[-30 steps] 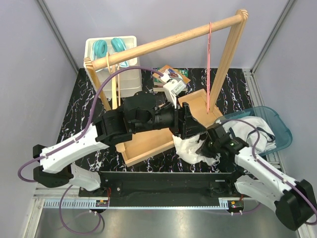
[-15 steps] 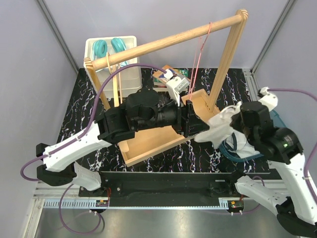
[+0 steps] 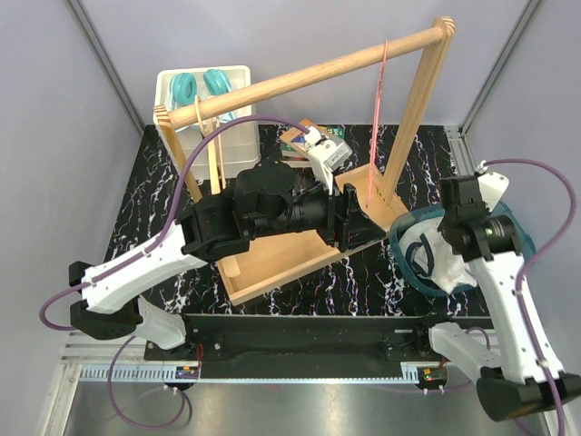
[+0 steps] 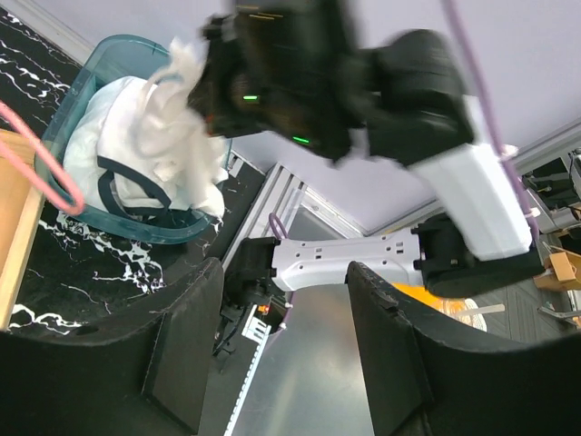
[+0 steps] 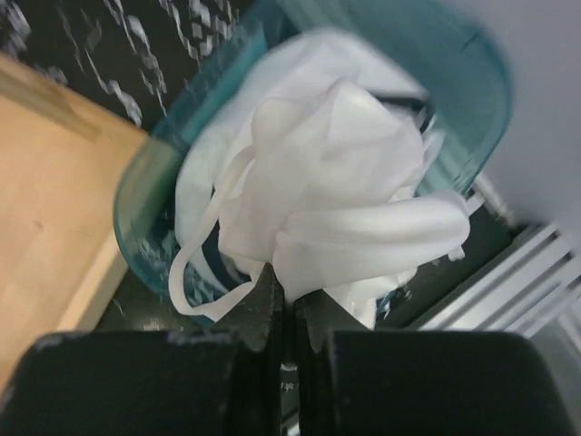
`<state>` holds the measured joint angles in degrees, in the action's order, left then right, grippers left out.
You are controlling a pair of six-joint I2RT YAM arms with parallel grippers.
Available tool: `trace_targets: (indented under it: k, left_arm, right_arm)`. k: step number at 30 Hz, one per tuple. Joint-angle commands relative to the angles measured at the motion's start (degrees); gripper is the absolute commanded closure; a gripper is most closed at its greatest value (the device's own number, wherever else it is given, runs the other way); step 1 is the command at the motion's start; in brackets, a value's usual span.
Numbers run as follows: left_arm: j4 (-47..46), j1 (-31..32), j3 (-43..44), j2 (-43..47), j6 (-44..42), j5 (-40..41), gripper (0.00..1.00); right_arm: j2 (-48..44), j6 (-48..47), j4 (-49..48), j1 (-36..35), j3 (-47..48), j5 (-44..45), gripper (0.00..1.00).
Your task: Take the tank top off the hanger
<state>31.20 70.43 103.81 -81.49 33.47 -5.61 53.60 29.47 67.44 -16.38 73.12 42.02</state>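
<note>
The white tank top hangs bunched from my right gripper, whose jaws are shut on a fold of it, just above the teal bin. In the top view another white garment lies in the bin under my right gripper. The thin pink hanger hangs bare from the wooden rail, apart from the cloth; its lower curve shows in the left wrist view. My left gripper hovers over the wooden tray beside the hanger's lower end. In its own view the left gripper is open with nothing between the fingers.
A wooden rack spans the table, its right post beside the hanger. Under my left arm lies a wooden tray. A white container holding teal items stands back left. Small boxes lie behind the tray.
My right arm has lifted the tank top from the table's front and swung it right, over the teal bin. The hanger swung and now hangs straight. My left gripper barely moved.
</note>
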Motion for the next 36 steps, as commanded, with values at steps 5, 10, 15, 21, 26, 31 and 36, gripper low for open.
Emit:
trace_targets:
  k: [5,10,15,21,26,31,36]
  left_arm:
    - [-1.14,-0.12,-0.09,3.71,0.63,-0.55,0.39]
    - [-1.14,-0.03,-1.15,4.76,1.33,-0.11,0.39]
    - [-1.32,0.05,-1.24,4.68,1.51,0.07,0.39]
    - [-1.67,0.05,-0.45,3.36,1.42,-0.54,0.39]
    - [-1.76,-0.03,1.65,1.43,0.98,-1.77,0.39]
    - [-1.67,0.05,3.24,-0.07,0.45,-2.83,0.39]
    - [-1.49,0.05,3.86,0.1,0.54,-3.1,0.39]
  right_arm:
    - [5.01,-1.0,-12.85,11.11,-11.07,-33.74,0.84]
    - [7.3,1.64,-14.44,12.77,-11.86,-43.67,0.77]
    - [6.69,1.82,-14.18,13.22,-13.18,-47.11,0.5]
    - [4.23,0.24,-9.62,13.39,-13.0,-37.98,0.24]
    - [2.56,-0.74,-10.31,13.48,-13.35,-41.65,0.33]
    - [3.69,2.69,-16.63,13.48,-16.6,-44.39,0.57]
    - [10.97,5.59,-21.56,13.66,-19.24,-43.87,0.65]
